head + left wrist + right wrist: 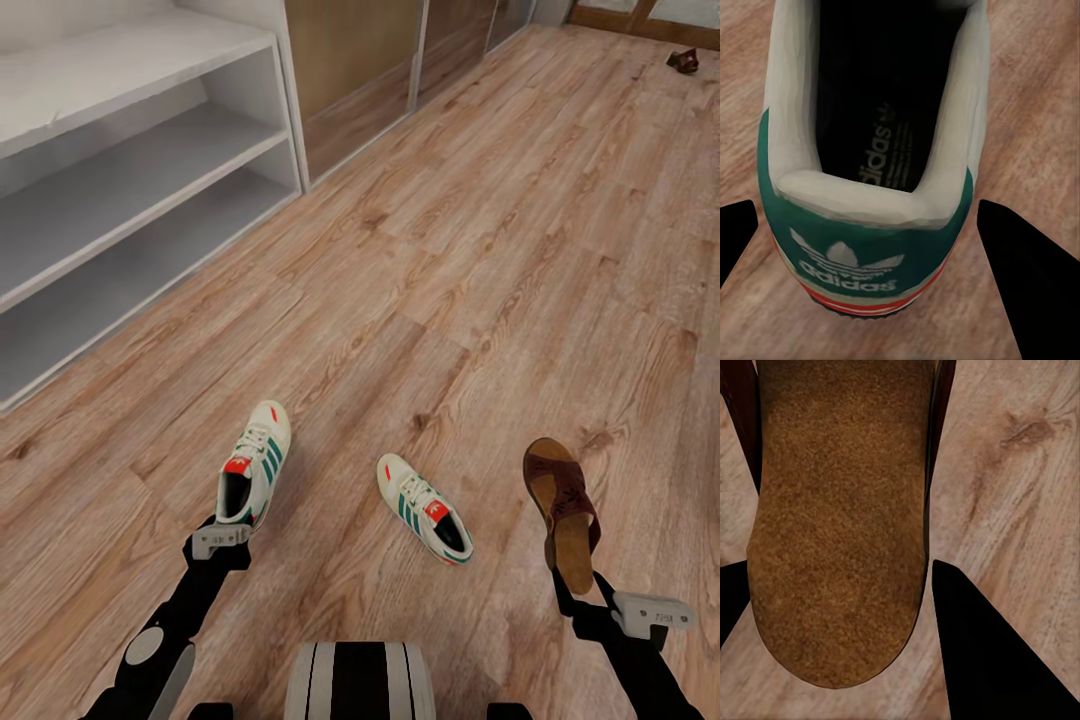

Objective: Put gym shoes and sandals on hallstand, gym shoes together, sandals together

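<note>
Cream-white gym shoe (254, 466) with green stripes, heel clamped in left end effector (870, 247), second gym shoe (425, 507) at 3 o'clock, tan-footbed sandal (564, 511) heel clamped in right end effector (832, 607), corridor floor (450, 250).

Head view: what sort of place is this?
Likely a home corridor or entryway: wood-plank floor, a low white shoe rack along the wall, and shoes such as a sneaker lying about.
</note>
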